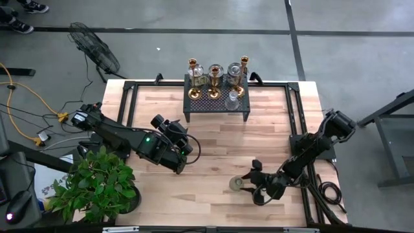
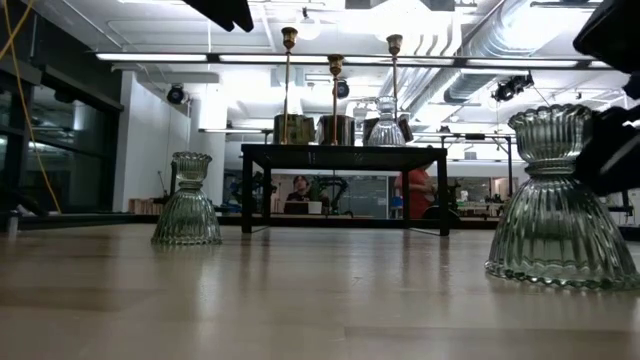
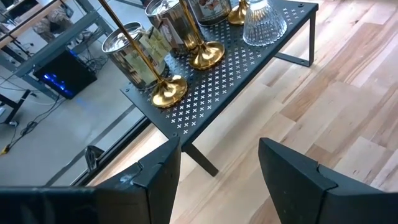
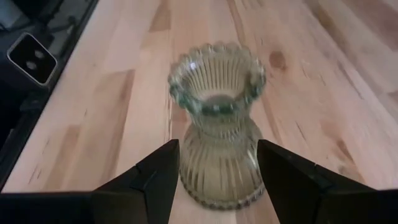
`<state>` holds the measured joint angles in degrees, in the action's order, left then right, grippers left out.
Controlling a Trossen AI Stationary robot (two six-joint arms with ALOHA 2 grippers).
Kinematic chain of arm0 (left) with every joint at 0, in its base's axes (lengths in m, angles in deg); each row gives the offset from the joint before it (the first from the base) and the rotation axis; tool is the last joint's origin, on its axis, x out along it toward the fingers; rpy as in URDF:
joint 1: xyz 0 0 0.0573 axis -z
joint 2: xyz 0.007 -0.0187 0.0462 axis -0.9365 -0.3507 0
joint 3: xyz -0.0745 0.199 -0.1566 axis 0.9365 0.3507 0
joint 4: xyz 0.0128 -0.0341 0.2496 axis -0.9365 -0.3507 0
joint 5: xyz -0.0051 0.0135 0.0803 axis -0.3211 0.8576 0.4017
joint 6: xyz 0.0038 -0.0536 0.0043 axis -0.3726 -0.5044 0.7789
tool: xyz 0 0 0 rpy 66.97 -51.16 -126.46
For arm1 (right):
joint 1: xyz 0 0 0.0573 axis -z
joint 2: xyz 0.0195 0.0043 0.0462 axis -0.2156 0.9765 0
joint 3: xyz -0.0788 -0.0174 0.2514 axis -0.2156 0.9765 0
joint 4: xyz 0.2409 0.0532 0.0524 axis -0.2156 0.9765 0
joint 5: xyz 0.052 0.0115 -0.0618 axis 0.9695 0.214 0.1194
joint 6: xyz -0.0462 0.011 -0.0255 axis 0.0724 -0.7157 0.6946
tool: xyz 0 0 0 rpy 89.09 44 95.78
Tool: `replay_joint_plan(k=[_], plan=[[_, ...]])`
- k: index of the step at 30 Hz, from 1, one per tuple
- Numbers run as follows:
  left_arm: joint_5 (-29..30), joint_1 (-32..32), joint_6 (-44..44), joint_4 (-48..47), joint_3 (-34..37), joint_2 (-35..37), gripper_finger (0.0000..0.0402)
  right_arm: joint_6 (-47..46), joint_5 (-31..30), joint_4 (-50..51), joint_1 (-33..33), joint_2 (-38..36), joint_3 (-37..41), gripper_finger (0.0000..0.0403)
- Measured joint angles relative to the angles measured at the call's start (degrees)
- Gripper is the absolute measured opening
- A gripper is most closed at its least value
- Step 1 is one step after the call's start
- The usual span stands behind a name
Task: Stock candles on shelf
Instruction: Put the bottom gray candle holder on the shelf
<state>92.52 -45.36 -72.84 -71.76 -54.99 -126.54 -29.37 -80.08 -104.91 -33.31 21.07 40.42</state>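
Nearest the table's front edge, a ribbed grey-green glass candle holder (image 1: 238, 184) stands upright on the wood. The right gripper (image 1: 252, 181) sits right up against it with fingers partly open, flanking the glass in its wrist view; can't tell if they touch. The low view shows a second ribbed glass holder (image 2: 187, 201) (I can't spot it from overhead). Mid-table, the left gripper (image 1: 182, 167) hangs with fingers parted, holding nothing. At the far edge, the black mesh shelf (image 1: 216, 98) carries three brass candlesticks (image 1: 214, 79), metal jar candles (image 3: 130, 56) and a clear glass holder (image 1: 232, 99).
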Motion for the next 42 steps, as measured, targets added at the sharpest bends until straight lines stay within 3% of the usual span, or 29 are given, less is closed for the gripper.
replay_joint_plan(k=[13,42], plan=[[-0.22,-0.01,-0.02,0.12,0.00,0.00,0.0209,3.82,-0.53,-4.64,1.91,0.00,-0.02,0.0208],[-0.20,-0.01,-0.02,0.39,0.00,0.00,0.0209,6.40,4.90,-5.86,5.01,0.00,-0.02,0.0208]])
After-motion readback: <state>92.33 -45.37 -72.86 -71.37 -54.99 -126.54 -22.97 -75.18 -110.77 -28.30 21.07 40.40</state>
